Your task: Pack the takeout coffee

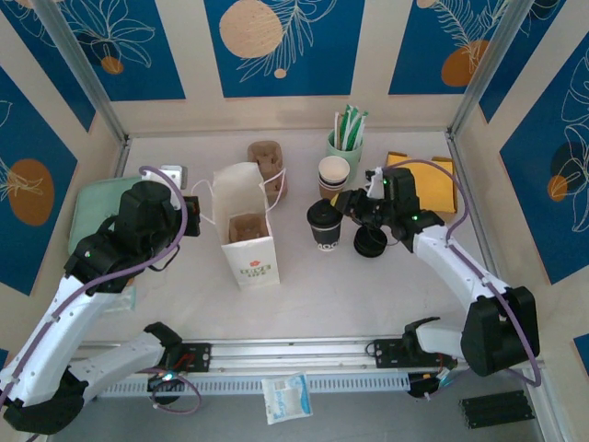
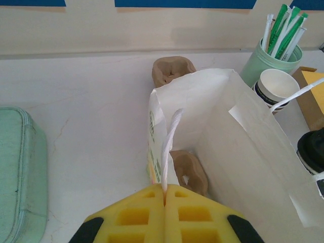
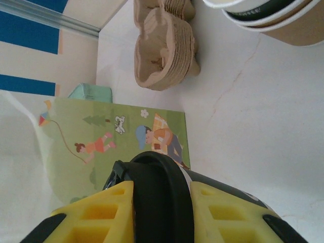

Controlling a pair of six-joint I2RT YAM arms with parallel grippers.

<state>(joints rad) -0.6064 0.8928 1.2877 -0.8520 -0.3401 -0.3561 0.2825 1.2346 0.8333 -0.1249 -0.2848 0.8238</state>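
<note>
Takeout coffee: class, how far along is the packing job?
Done: the paper bag stands open with a cup carrier inside, the left gripper shut on its handle. In hand: the right gripper grips the lidded coffee cup, in the air beside the bag. Left: putting it into the bag.

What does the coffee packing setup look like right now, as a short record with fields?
bag: white paper bag standing open, cup carrier inside
left end effector: shut on the bag's rope handle
takeout coffee: upright, right of the bag, not yet inside
right end effector: closed on the coffee's black lid
behind: stack of lidless cups, straw holder, spare carriers
</note>
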